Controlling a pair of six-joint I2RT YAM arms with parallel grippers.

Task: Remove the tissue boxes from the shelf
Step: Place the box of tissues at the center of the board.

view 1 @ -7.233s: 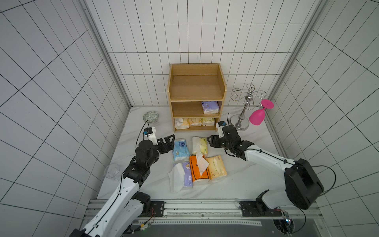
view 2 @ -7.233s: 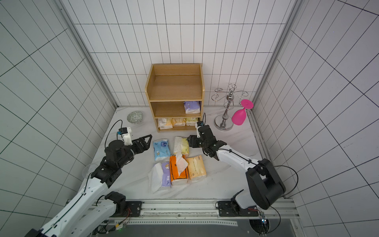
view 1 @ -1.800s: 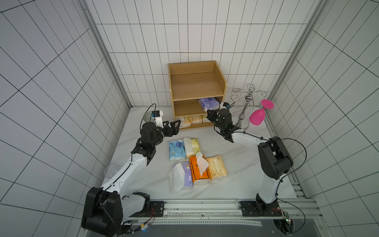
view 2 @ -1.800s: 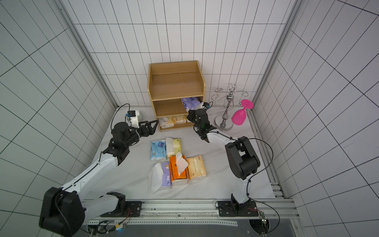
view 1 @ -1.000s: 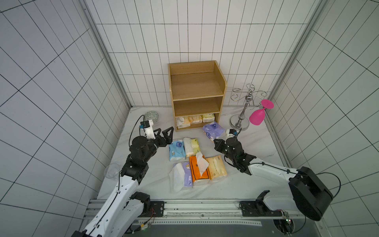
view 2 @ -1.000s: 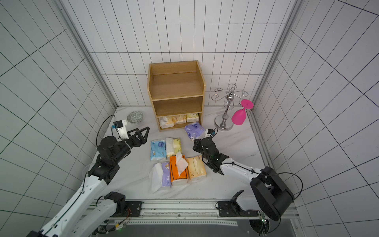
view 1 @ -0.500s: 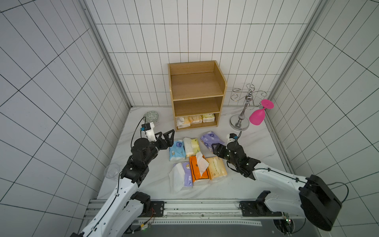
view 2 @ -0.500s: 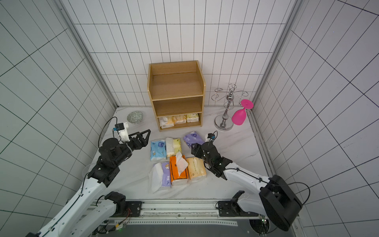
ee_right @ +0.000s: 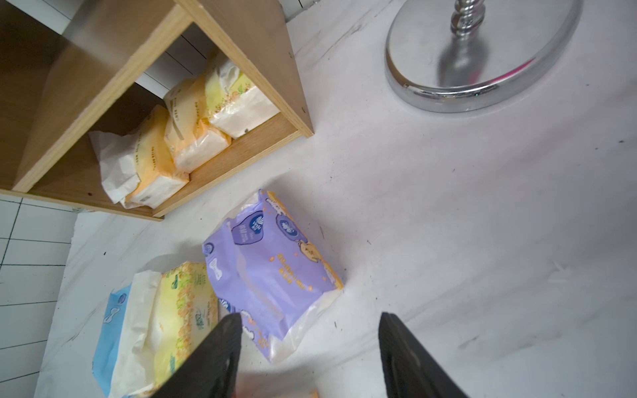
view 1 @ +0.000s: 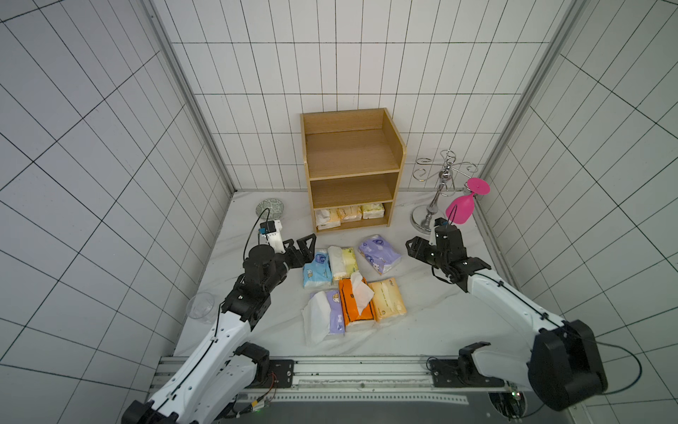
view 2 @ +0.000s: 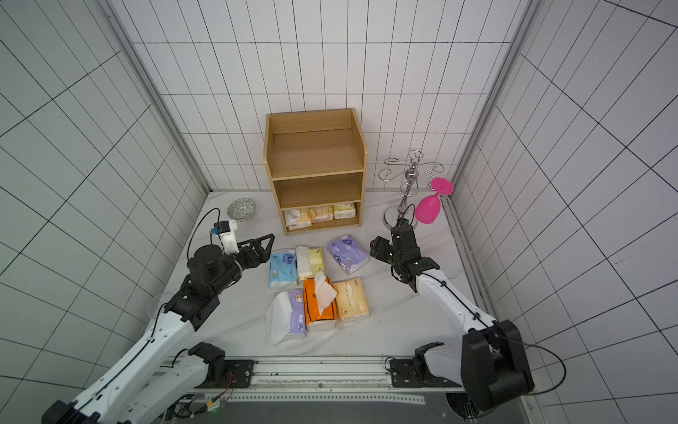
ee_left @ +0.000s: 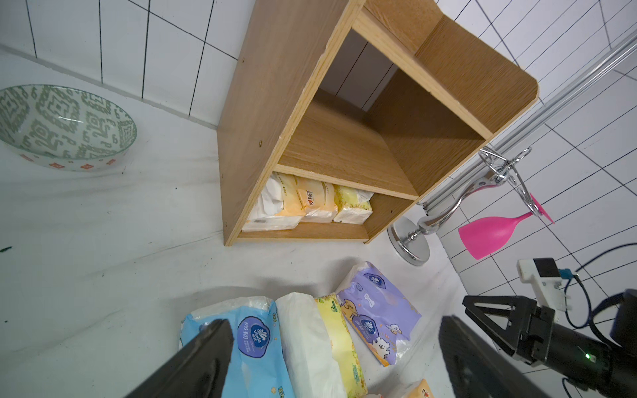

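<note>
The wooden shelf stands at the back; its lowest tier holds three pale yellow and peach tissue boxes. A purple pack lies free on the table, just ahead of my open, empty right gripper. Beside it lie a yellow pack and a light blue one, with orange, peach and another purple pack nearer the front. My left gripper hovers wide open at the blue pack's left, holding nothing.
A silver stand with curly hooks carries a pink glass at the back right, close behind my right wrist. A patterned bowl sits left of the shelf. A clear cup stands by the left wall.
My right gripper has opened and let the purple pack down on the table, then drawn back to the right. The left arm has barely shifted.
</note>
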